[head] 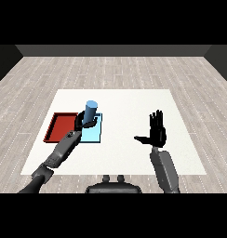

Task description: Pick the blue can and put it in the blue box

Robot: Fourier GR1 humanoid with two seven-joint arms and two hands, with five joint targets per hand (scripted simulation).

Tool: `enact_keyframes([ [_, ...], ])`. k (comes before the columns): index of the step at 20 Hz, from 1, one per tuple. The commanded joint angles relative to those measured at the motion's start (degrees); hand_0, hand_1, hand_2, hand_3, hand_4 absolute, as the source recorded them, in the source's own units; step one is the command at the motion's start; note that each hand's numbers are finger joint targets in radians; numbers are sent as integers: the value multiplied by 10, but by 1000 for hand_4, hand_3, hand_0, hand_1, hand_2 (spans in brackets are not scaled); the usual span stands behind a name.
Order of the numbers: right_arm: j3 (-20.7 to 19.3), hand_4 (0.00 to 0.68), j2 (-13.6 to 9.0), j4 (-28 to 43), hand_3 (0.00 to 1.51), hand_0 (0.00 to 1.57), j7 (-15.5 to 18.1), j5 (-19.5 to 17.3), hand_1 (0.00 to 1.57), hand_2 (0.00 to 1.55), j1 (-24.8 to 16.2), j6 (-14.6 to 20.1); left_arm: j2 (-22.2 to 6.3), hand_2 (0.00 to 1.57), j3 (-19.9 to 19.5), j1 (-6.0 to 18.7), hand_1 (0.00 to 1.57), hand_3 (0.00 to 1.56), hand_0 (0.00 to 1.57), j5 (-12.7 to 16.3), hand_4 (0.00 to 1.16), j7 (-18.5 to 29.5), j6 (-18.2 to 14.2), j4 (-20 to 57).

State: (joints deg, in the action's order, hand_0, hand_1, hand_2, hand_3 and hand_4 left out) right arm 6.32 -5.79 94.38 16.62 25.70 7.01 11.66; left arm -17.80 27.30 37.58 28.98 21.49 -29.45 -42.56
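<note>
- Two trays are seen side by side toward the left edge of the worktop (134,100): a red tray (59,125) and, just right of it, a blue tray (94,134).
- The blue can (91,110) is held upright, with the left hand (85,122) curled round its lower part, above the blue tray's far end.
- The right hand (156,131) is held up nearer the right edge, fingers straight and spread, nothing carried.
- The placing step is judged to be in hand.
- Next, the can would need to be lowered onto the tray floor and the fingers opened.
</note>
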Motion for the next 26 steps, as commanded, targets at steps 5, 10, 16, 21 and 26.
enact_keyframes([
  [5, -5, 0, 23, -32, 0, 0, 34, 3, 0, 0, -11, -11, 7, 1396, 37, 60, 1495, 1183, 1495, -69, 975, -120, -23, 187],
  [10, -40, 0, -5, -45, 0, 0, 5, 28, 0, 0, 4, -24, 55, 847, 58, 76, 953, 444, 953, -85, 884, -220, 2, 302],
  [16, -48, 0, 3, -111, 0, 0, 45, 17, 0, 0, 17, -45, 99, 1203, -9, 85, 1377, 0, 1377, -53, 757, -188, -29, 381],
  [21, -40, 0, -3, -53, 0, 0, 9, 3, 0, 0, 4, -16, 109, 0, -19, 119, 236, 0, 236, -65, 468, -211, -4, 417],
  [26, -67, 0, -7, -118, 0, 0, 34, 28, 0, 0, 30, -66, 95, 0, -20, 124, 0, 0, 0, -78, 0, -210, 19, 424],
])
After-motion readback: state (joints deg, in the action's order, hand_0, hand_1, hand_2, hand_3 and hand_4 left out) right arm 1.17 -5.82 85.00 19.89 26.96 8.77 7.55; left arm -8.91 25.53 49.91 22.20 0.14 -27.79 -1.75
